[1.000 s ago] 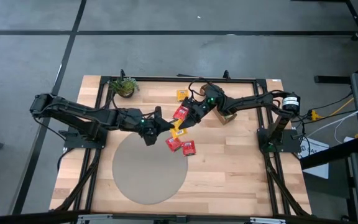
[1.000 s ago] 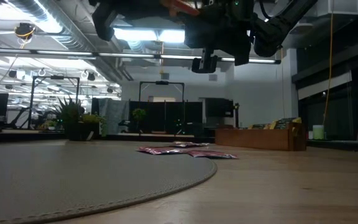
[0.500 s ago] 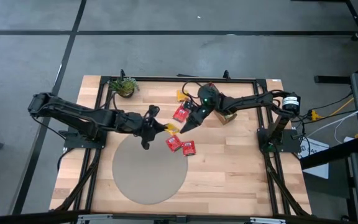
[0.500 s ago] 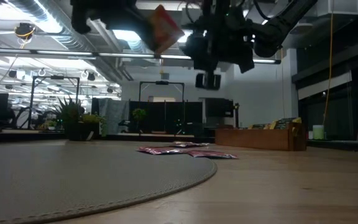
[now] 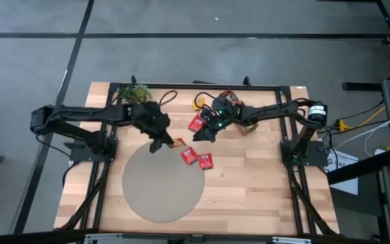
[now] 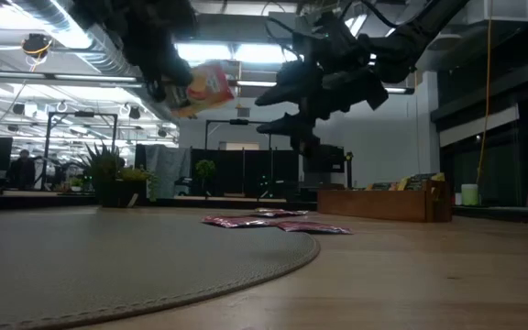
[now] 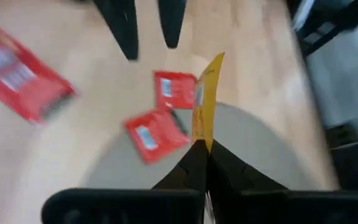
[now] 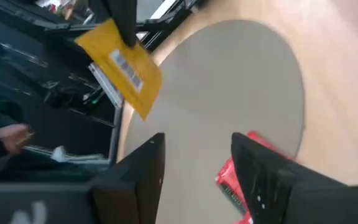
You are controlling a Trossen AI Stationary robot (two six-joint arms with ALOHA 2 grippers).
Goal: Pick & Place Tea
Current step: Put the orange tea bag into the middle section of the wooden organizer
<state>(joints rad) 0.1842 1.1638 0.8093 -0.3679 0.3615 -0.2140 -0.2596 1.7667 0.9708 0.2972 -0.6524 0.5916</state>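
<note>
The tea shows as flat paper sachets. My left gripper (image 5: 166,141) is shut on a yellow-orange sachet (image 5: 179,143) in the air above the far edge of the round grey mat (image 5: 162,181). My right gripper (image 5: 198,135) hangs open just to its right, touching nothing. Three red sachets (image 5: 196,123) (image 5: 189,156) (image 5: 205,161) lie flat on the table and the mat's edge. Another yellow-orange sachet (image 5: 199,103) lies farther back. The low view shows the held sachet (image 6: 204,87) high above the table. My left gripper pinches the yellow-orange sachet by one edge (image 7: 199,142) between its two fingertips. The fingers slant down from the table's far left. The sachet sticks out beyond the fingertips, edge-on to the wrist camera, and is lifted clear of the mat and table.
A small potted plant (image 5: 135,93) stands at the far left of the table. A brown wooden tray (image 5: 248,127) sits under the right arm. Bare wood lies toward the near and right edges of the table.
My right gripper has opened, let go of the yellow-orange sachet and sunk a little. My left gripper has kept hold of the sachet, rolled about its own axis and drawn it down and toward the table's left. The sachet has turned with it.
</note>
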